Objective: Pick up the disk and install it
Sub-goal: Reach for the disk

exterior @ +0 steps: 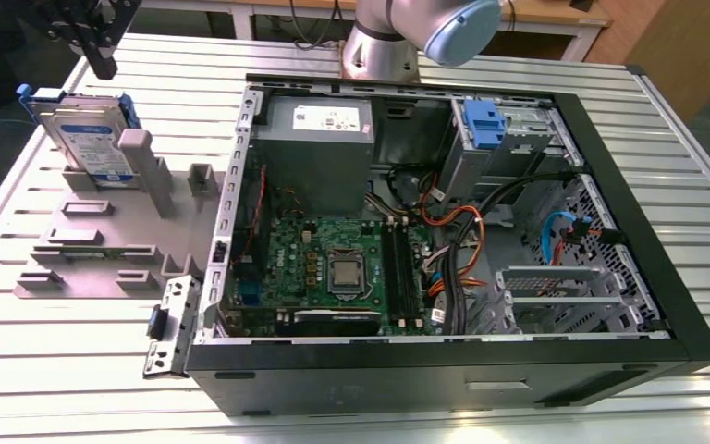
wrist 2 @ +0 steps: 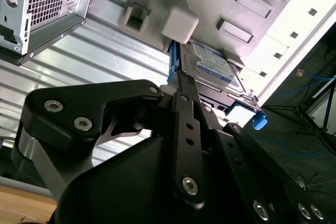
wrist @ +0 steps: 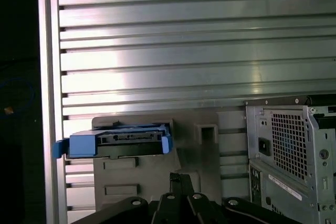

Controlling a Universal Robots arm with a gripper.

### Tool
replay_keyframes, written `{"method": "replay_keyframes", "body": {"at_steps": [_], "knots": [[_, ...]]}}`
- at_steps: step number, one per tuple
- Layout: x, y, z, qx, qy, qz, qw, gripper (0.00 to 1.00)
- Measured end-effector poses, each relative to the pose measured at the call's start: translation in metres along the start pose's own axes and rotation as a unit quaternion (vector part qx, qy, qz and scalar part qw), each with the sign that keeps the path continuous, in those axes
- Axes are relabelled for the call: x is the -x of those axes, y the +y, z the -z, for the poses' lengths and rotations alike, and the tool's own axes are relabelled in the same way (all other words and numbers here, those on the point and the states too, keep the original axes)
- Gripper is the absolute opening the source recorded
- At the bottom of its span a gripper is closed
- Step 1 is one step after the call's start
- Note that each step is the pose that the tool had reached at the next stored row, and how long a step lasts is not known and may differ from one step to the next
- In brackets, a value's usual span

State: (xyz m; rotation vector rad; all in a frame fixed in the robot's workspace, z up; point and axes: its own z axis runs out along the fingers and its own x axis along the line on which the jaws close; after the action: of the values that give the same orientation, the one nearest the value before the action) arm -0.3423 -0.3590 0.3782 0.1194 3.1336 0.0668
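The black pincer [exterior: 104, 67] hovers just above the disk [exterior: 84, 139], which stands on edge in a grey plastic holder [exterior: 96, 250]. The holder sits near a corner of the slatted metal surface [exterior: 688, 139], at the exterior view's left, beside the open computer case [exterior: 454, 365]. In the first wrist view the two fingertips [wrist: 176, 181] meet in the middle, pressed together with nothing between them. By the look of it, the work is at the approach to the pick-up: the disk is not yet gripped and not yet in the case. A grasp here would seem to call for the pincer to spread and come down squarely over the drive's thin top edge. The disk is a flat silver slab with a blue-and-white label, framed in smooth blue plastic. The holder is matt and blocky, the surface ribbed and shiny.
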Motion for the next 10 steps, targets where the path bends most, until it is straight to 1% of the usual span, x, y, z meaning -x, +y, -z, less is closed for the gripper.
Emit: {"method": "replay_keyframes", "body": {"at_steps": [8, 10], "knots": [[-0.0002, 0.0000, 0.0000, 0.0000, 0.0000, 0.000, 1.00000, 0.11], [-0.0013, -0.0001, 0.0000, 0.0000, 0.0000, 0.000, 1.00000, 0.11]]}}
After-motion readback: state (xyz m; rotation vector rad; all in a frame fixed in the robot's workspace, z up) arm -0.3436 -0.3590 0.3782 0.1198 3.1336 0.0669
